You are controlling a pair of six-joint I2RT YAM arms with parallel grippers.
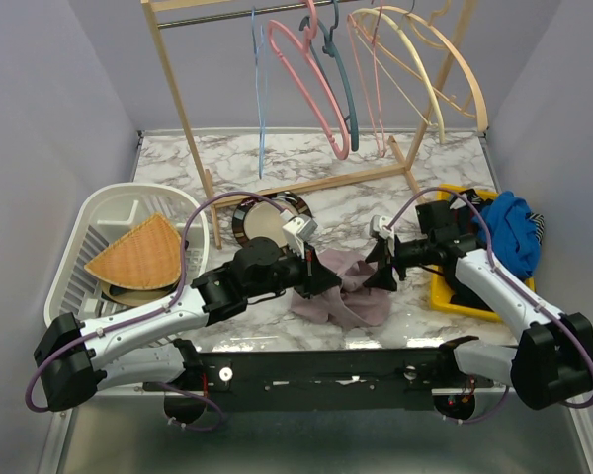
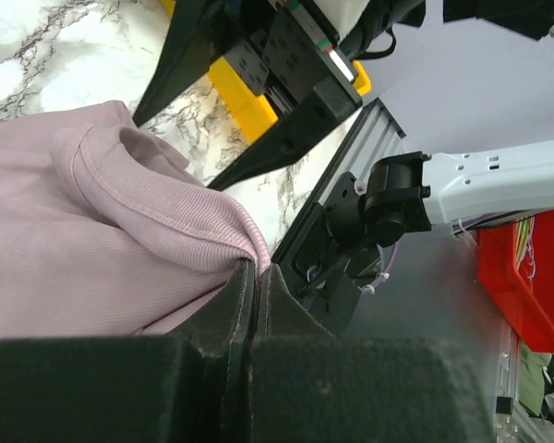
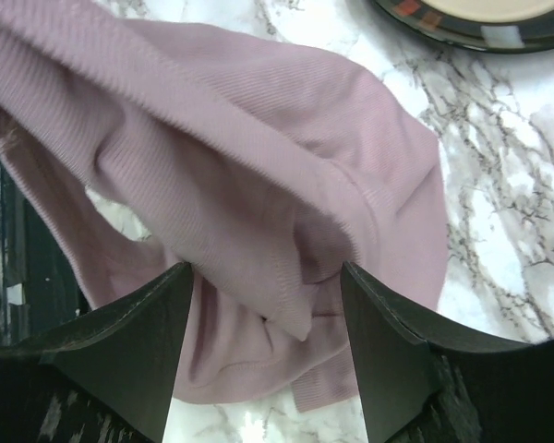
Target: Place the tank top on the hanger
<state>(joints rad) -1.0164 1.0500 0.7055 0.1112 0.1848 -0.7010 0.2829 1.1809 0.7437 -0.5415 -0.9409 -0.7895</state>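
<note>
The left fingers are pressed fully together, and a ribbed hem of the tank top is pinched between their tips. The garment is seen crumpled on the tabletop, near the front edge, between the two arms. To its right, the right fingers are held wide apart over the cloth. A raised fold is straddled by them, but nothing is gripped.

The pick-up step is judged to be in hand: one edge is secured, and the second hold is not yet made. The hanger is hung on the rack at the back, well apart from the garment, and is untouched.

For the next move, the right fingers would need to be closed on the fold they straddle. Which part of the garment lies there cannot be told. The cloth would then have to be lifted and spread between the two holds, so that an opening is found for the hanger's thin arm. Care is called for, since the soft fabric may be bunched or a double layer caught.
</note>
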